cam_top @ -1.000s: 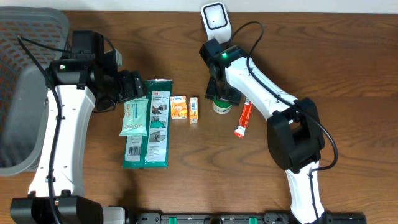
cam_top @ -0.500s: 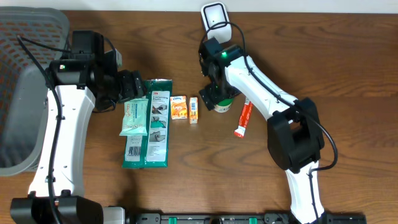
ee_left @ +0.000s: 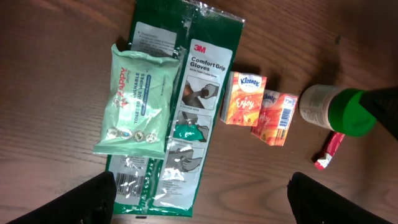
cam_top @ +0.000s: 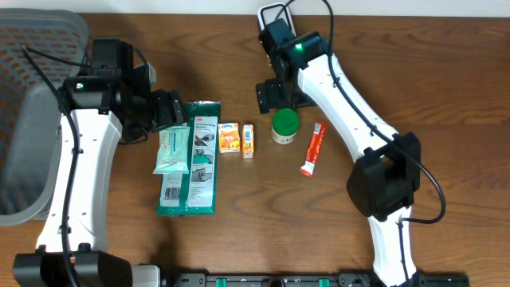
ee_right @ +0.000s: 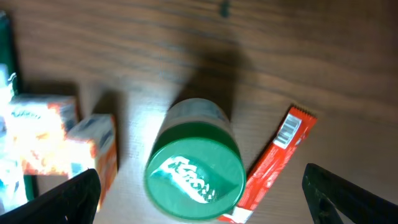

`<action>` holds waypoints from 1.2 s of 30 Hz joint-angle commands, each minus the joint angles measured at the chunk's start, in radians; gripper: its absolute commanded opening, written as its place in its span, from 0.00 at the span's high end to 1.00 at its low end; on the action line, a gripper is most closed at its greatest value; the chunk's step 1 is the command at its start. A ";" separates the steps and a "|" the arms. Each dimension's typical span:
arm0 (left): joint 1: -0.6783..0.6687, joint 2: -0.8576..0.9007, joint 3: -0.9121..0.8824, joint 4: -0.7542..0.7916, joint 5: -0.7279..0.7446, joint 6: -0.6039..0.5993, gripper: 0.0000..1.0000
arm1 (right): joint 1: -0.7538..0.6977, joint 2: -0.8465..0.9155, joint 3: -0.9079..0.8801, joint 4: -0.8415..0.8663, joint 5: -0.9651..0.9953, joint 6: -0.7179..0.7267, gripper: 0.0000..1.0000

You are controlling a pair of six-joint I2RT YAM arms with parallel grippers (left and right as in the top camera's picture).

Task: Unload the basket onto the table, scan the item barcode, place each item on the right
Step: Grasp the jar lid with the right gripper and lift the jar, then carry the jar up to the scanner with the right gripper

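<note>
Dark brown wood, its grain running left to right, made up the table, and a pale strip of wall showed along its far edge. At the left edge sat a grey basket.

Both white arms reached in from the near side. The left gripper hovered at the top end of the packs, its fingers spread wide with nothing between them. The right gripper hung further back, just behind the jar, likewise fully spread and empty.

A long green glove pack lay flat, left of centre, with a paler wipes pack overlapping its left side. The jar, white with a green lid, stood upright on the bare wood, right of centre. To its left lay two orange tissue packs, side by side, the smaller one nearer the jar. A red tube lay slantwise just to the jar's right. A white scanner showed at the far edge, mostly hidden by the right arm.
</note>
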 commanded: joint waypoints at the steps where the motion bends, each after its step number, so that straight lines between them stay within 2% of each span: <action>1: -0.002 0.005 -0.002 0.000 -0.014 0.013 0.11 | -0.006 -0.010 -0.071 0.015 -0.013 0.274 0.01; 3: -0.002 0.005 -0.002 0.000 -0.014 0.013 0.11 | 0.000 -0.010 -0.119 0.028 -0.013 0.355 0.01; 6: -0.002 0.005 -0.002 0.000 -0.014 0.013 0.11 | 0.005 -0.010 -0.190 0.109 -0.025 0.360 0.02; 11: -0.002 0.005 -0.002 0.000 -0.014 0.013 0.11 | 0.021 -0.010 -0.275 0.245 -0.065 0.360 0.14; 14: -0.002 0.005 -0.002 0.000 -0.014 0.013 0.11 | 0.021 -0.010 -0.296 0.249 -0.065 0.407 0.19; 20: -0.002 0.005 -0.002 0.000 -0.014 0.013 0.11 | 0.022 -0.010 -0.319 0.249 -0.065 0.462 0.20; 22: -0.002 0.005 -0.002 0.000 -0.014 0.013 0.11 | 0.021 -0.010 -0.319 0.250 -0.065 0.462 0.27; 23: -0.002 0.005 -0.002 0.000 -0.014 0.013 0.11 | 0.020 -0.010 -0.319 0.249 -0.065 0.462 0.36; 28: -0.002 0.005 -0.002 0.000 -0.014 0.013 0.11 | 0.008 -0.010 -0.287 0.214 -0.064 0.365 0.46; 32: -0.002 0.005 -0.002 0.000 -0.014 0.013 0.11 | -0.013 -0.010 -0.218 0.132 -0.060 0.296 0.49; 34: -0.002 0.005 -0.002 0.000 -0.014 0.013 0.11 | -0.017 -0.010 -0.173 0.085 -0.045 0.226 0.56; 35: -0.002 0.005 -0.002 0.000 -0.014 0.013 0.11 | -0.018 -0.010 -0.136 0.053 -0.042 0.172 0.66; 36: -0.002 0.005 -0.002 0.000 -0.014 0.013 0.11 | -0.018 -0.010 -0.089 0.021 -0.042 0.122 0.80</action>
